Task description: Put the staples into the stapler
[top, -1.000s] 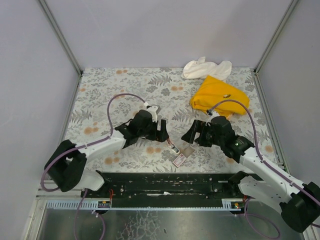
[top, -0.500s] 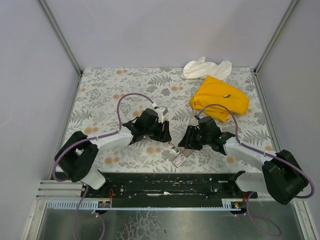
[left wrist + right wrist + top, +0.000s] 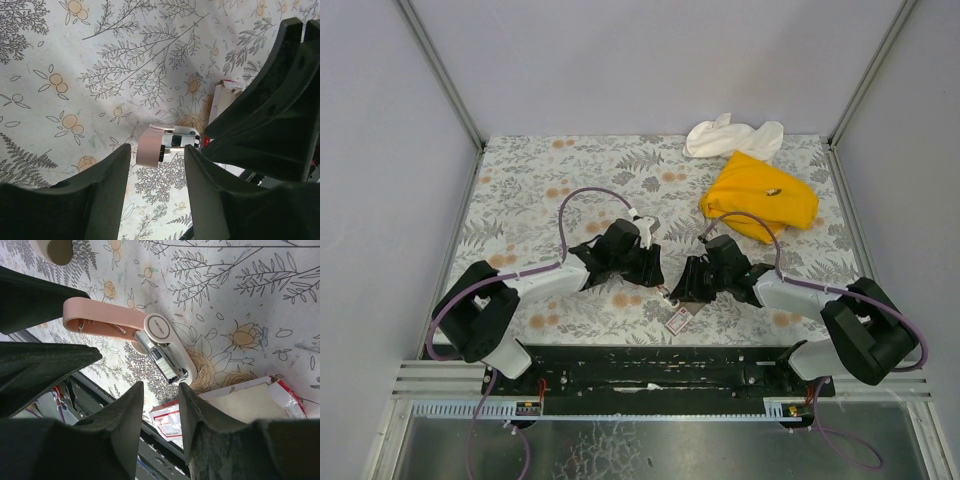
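The pink and white stapler (image 3: 665, 293) lies open on the floral table between both grippers. In the right wrist view its pink top arm (image 3: 100, 320) is swung away from the white base and metal staple channel (image 3: 167, 360). The staples box (image 3: 678, 320), pink with a white label (image 3: 169, 421), lies by the front edge. Its tan inner piece (image 3: 245, 401) lies beside my right fingers. My left gripper (image 3: 156, 150) is open, its tips either side of the stapler's pink end (image 3: 149, 147). My right gripper (image 3: 160, 390) is open just short of the channel's end.
A yellow cloth (image 3: 760, 195) and a white cloth (image 3: 732, 135) lie at the back right. A black rail (image 3: 660, 365) runs along the table's front edge. Grey walls close in the sides and back. The two grippers (image 3: 665, 275) nearly touch.
My right arm has stretched left and come low over the stapler and tan piece. My left gripper has shifted right toward the stapler. The stapler and the box have stayed in place.
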{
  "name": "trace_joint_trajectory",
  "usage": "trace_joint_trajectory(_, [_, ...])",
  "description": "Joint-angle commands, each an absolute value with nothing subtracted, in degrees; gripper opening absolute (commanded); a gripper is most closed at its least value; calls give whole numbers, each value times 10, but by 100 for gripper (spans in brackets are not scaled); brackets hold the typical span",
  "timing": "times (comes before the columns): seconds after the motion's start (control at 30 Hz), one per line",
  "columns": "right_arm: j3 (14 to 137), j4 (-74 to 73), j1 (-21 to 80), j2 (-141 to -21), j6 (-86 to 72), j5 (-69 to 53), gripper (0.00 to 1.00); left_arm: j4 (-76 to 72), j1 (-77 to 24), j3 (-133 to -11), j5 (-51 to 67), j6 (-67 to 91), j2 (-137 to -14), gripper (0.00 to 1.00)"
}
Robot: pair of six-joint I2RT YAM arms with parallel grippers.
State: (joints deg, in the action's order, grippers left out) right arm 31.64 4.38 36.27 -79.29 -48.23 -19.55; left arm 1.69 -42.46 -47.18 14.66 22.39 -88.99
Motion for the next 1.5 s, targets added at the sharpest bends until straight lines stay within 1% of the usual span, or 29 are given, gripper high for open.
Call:
trace_joint_trajectory(0.0, [329, 73, 372, -799, -487, -204, 40, -6, -432, -492, 150, 218, -892, 45])
trace_joint_trajectory(0.33, [320, 84, 374, -813, -494, -201, 36, 5, -441, -494, 149, 217, -891, 42])
trace_joint_trajectory(0.83, [308, 106, 375, -833, -501, -185, 33, 1, -469, -479, 160, 233, -886, 40])
trace_joint_trajectory(1.23, [312, 80, 375, -816, -491, -166, 31, -23, -491, -451, 175, 251, -876, 39])
trace_joint_trajectory(1.37, [326, 26, 375, -776, -470, -142, 34, -14, -491, -456, 150, 233, -856, 40])
trace_joint_trajectory(1.47, [340, -31, 375, -735, -450, -111, 40, -8, -490, -468, 143, 222, -846, 44])
